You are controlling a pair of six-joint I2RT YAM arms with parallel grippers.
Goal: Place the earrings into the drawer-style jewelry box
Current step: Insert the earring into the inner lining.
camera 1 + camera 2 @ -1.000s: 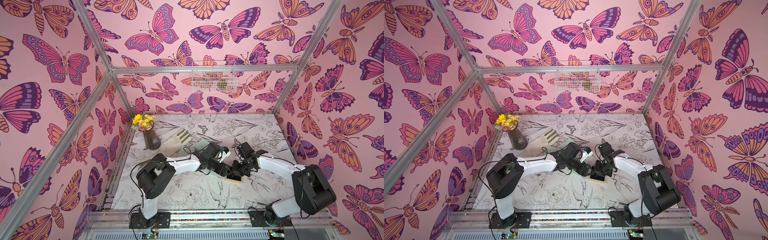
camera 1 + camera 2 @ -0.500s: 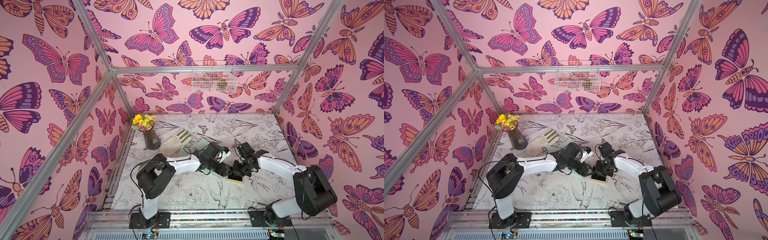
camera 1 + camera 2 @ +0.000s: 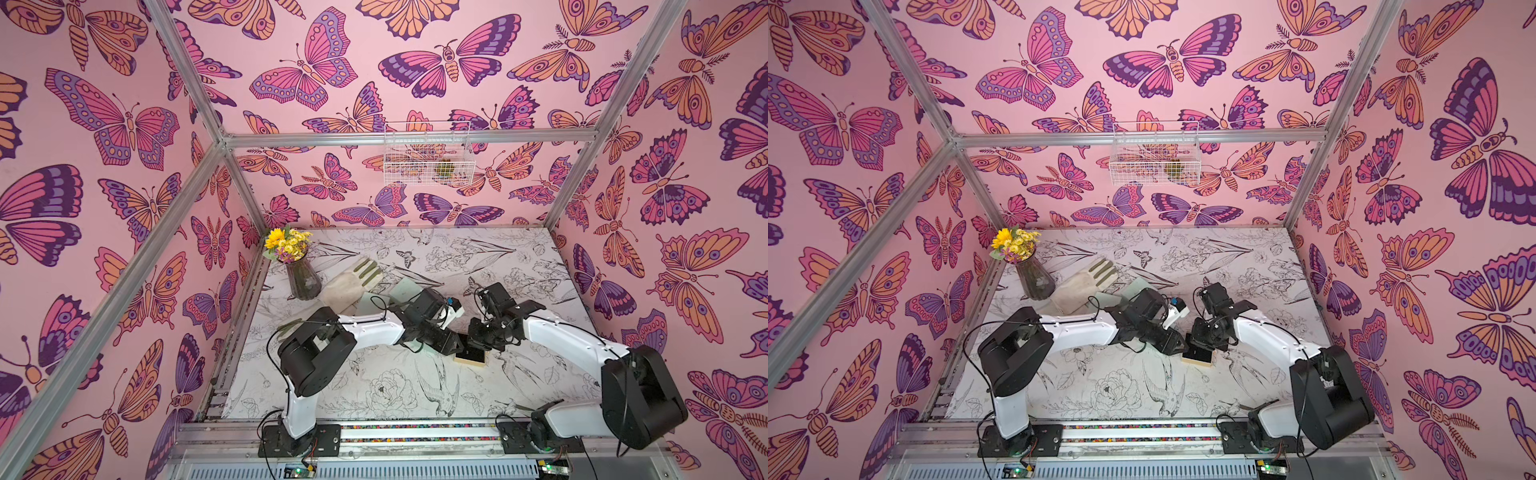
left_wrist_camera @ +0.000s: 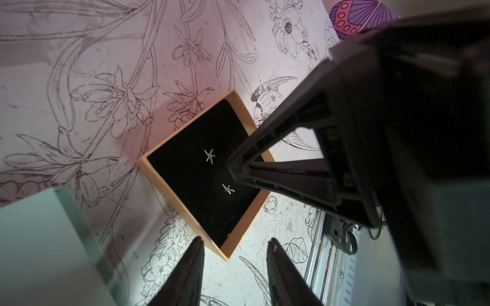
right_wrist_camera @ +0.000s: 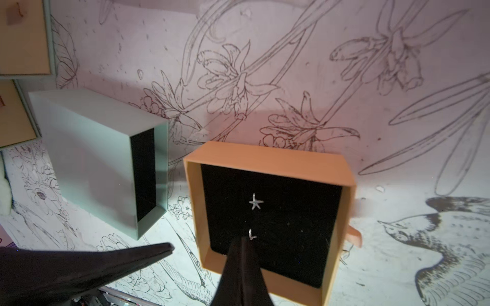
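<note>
The drawer [image 3: 469,357] [image 3: 1198,358] of the jewelry box is a tan tray [image 5: 265,159] with a black pad, lying on the table apart from its mint-green sleeve [image 5: 92,159] [image 4: 39,238]. Two silver starfish earrings rest on the pad: one [image 5: 256,202] [image 4: 210,155] near the middle, the other [image 5: 252,235] [image 4: 228,189] right at my right gripper's tip. My right gripper [image 5: 242,238] [image 4: 229,167] [image 3: 473,343] is shut, its point over the pad. My left gripper [image 4: 234,239] [image 3: 455,347] hovers at the drawer's corner [image 4: 183,207], jaws apart, holding nothing.
A pink ribbon tab [image 5: 354,235] sticks out of the drawer's side. Flat tan-and-green lids [image 5: 23,39] [image 3: 405,289] lie behind the sleeve. A glove [image 3: 349,286] and a vase of yellow flowers [image 3: 303,282] stand at the back left. A wire basket [image 3: 428,158] hangs on the back wall.
Almost nothing differs. Both arms stay over the drawer in the middle of the table, and the right wrist has shifted only slightly.
</note>
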